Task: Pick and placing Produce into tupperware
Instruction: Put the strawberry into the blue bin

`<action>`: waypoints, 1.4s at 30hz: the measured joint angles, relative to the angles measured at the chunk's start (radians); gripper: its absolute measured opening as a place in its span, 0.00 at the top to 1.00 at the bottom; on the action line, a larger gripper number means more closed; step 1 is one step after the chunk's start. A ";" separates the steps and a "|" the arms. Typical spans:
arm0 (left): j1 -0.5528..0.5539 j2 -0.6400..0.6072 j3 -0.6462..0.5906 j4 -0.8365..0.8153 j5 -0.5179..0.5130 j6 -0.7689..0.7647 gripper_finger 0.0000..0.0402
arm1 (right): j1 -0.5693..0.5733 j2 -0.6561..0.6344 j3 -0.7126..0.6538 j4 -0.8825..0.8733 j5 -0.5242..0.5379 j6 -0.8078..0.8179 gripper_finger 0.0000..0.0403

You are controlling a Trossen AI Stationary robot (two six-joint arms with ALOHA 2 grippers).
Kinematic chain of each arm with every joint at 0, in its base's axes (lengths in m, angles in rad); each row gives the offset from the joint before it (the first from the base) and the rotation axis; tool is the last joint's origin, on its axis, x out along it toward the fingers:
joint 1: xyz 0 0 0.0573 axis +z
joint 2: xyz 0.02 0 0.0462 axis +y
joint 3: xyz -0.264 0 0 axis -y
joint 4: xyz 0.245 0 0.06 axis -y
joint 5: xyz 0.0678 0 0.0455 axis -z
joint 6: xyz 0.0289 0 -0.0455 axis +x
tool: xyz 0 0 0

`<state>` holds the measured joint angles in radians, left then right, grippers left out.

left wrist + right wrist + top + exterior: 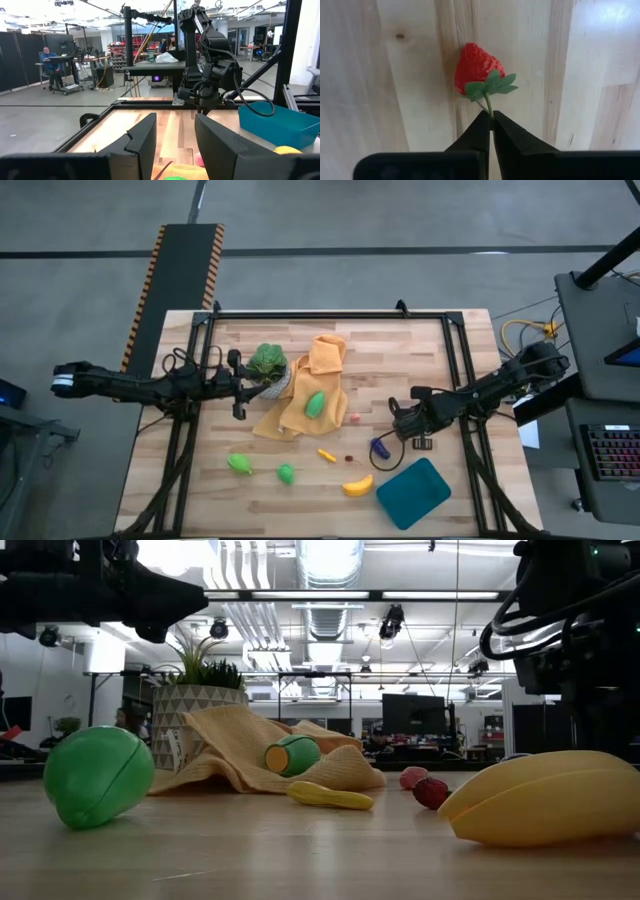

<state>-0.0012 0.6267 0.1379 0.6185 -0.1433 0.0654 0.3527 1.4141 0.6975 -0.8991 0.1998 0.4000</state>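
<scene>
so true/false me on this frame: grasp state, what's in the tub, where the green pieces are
1. The right gripper has its fingers pinched on the stem of the strawberry. True.
2. The banana is inside the tupperware. False: it lies on the table beside the tupperware.
3. The left gripper has its fingers open and holds nothing. True.
4. All three green pieces lie on bare wood. False: one green piece rests on the orange cloth.
</scene>
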 joint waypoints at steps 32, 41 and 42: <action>0.000 0.004 0.000 0.001 0.000 0.000 0.70 | 0.141 -0.220 0.464 -0.213 -0.158 0.153 0.98; 0.000 -0.001 0.000 0.004 0.000 0.002 0.70 | 0.339 -0.220 0.482 -0.189 -0.172 0.372 0.98; 0.000 -0.002 0.000 0.002 0.000 0.002 0.70 | 0.356 -0.220 0.469 -0.177 -0.172 0.402 0.98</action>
<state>-0.0010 0.6248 0.1379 0.6209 -0.1436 0.0673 0.7087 1.1940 1.1666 -1.0758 0.0277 0.8015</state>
